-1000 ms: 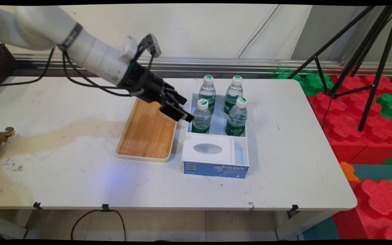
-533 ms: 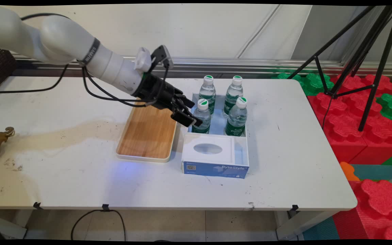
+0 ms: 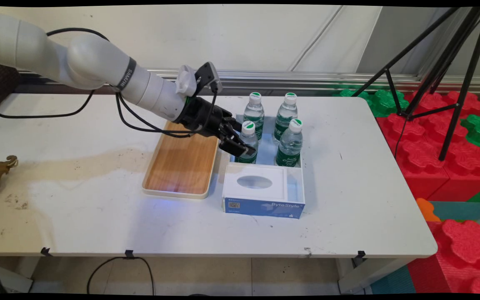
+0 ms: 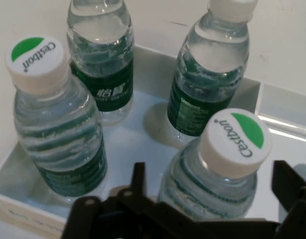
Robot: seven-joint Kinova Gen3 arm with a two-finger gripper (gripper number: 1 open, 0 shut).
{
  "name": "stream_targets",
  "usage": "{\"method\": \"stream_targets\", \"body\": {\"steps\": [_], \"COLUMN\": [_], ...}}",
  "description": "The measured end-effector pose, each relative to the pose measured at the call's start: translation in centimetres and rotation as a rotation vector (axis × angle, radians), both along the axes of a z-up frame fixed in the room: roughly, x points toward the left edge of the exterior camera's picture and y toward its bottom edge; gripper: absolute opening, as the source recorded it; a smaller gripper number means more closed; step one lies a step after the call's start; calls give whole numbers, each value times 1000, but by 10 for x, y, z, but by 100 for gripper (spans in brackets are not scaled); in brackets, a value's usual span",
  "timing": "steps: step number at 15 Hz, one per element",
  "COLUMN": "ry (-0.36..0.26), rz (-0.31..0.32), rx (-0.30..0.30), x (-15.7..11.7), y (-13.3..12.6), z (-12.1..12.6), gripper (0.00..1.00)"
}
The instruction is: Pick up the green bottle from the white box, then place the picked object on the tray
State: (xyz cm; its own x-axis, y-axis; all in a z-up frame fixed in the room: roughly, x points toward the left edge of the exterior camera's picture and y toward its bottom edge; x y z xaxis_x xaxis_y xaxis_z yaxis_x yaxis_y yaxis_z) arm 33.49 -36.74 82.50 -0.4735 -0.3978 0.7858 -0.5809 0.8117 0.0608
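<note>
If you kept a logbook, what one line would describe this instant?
end effector: open, fingers either side of near-left water bottle | bottle: upright in white box with three others | bamboo tray: beside box

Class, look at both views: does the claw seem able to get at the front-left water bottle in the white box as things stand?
Probably yes. The claw is open with its fingers on either side of the front-left water bottle; nothing stands between them, though the neighbouring bottles are close.

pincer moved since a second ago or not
Yes. The pincer has shifted right, off the wooden tray, and now straddles the near-left water bottle in the white box.
</note>
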Motion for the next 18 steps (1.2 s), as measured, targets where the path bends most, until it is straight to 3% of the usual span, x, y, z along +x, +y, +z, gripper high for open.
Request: {"method": "stream_targets", "body": {"steps": [1,2,10,18], "ry": [-2,-4,-1,55], "rz": [-2,-5,-20,-6], "rx": [-5,-13,-48,-75], "x": [-1,-1,5,31], "y": [0,0,9,14], "z": [-1,-2,11,76], "gripper": [100,0,0,0]}}
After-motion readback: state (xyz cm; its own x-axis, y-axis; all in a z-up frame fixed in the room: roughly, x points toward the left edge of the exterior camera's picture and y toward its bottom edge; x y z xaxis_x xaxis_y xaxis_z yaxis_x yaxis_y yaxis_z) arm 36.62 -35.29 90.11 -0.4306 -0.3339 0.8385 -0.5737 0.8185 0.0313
